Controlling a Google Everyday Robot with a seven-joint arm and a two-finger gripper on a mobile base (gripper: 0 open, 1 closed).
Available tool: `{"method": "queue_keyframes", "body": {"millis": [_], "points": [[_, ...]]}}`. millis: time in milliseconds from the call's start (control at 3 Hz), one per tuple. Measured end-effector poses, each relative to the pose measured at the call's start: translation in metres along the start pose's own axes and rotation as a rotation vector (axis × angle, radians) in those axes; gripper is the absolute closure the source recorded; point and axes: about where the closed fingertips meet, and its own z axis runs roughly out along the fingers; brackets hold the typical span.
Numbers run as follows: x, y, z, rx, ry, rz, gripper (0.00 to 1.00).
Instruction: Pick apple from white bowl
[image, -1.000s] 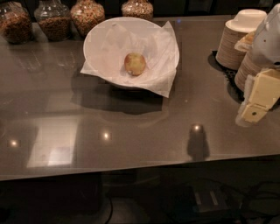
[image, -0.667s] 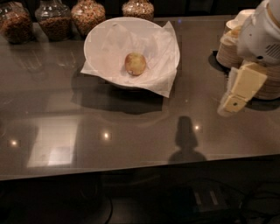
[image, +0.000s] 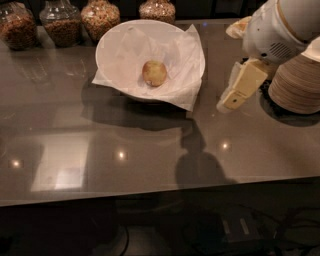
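Observation:
The apple (image: 154, 73), small, yellowish-green with a brownish blush, lies in the middle of the white bowl (image: 107, 40). The bowl is lined with crinkled white paper whose corners hang over the rim. It stands at the back centre of the dark counter (image: 100, 150). My gripper (image: 230, 100) hangs from the white arm (image: 272, 32) at the upper right. It points down and to the left above the counter, just right of the bowl's paper corner and apart from it. It holds nothing that I can see.
Several glass jars of snacks (image: 61, 22) line the back edge behind the bowl. A stack of beige paper bowls (image: 297, 82) stands at the right, under the arm. The counter's front edge runs across the lower part of the view.
The arm and gripper have moved left and further into view, from the right edge to just beside the bowl. The apple and bowl have not moved.

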Motion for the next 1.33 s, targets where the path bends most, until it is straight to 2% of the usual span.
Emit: {"method": "queue_keyframes", "body": {"millis": [333, 667, 1000, 1333], "points": [[-0.031, -0.027, 0.027, 0.035, -0.105, -0.047, 0.0], [-0.056, -0.049, 0.054, 0.051, -0.168, -0.093, 0.0], [-0.056, -0.049, 0.054, 0.052, -0.168, -0.093, 0.0], [-0.048, -0.062, 0.067, 0.07, -0.167, -0.095, 0.0]]}}
